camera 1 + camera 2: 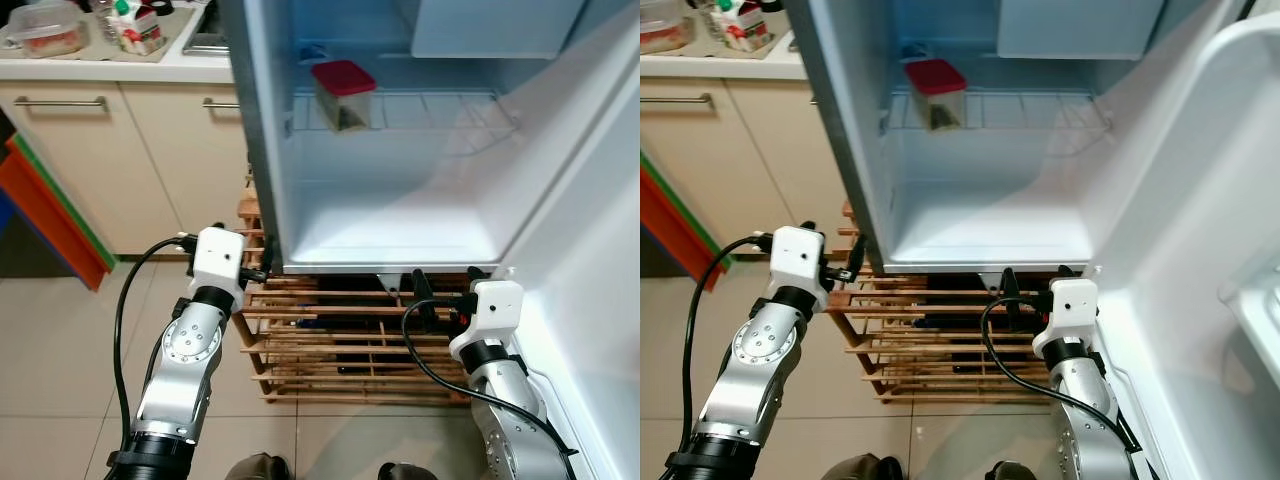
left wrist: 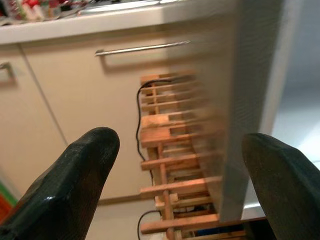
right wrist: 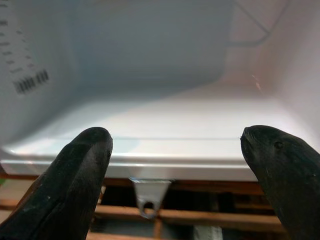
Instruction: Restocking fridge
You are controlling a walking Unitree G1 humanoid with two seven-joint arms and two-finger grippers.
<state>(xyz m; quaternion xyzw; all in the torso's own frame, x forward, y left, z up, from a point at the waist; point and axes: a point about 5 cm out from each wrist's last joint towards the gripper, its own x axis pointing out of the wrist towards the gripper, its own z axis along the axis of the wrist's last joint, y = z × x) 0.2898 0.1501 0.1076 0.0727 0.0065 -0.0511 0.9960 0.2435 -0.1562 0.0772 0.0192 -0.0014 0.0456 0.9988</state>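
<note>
A home kitchen: open fridge [image 1: 400, 215] beside cream cabinets [image 1: 110, 150] under a cluttered countertop [image 1: 120, 68].

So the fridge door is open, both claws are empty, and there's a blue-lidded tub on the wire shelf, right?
Not quite: the tub on the wire shelf has a red lid, not blue, as the left eye view shows. The rest holds: the fridge door is open, and the left claw and right claw are empty.

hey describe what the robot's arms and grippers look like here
Two silver metal arms with round joints, each ending in a white boxy wrist block. A black cable loops along each arm. The left gripper and right gripper each have two long, rounded black fingers.
</note>
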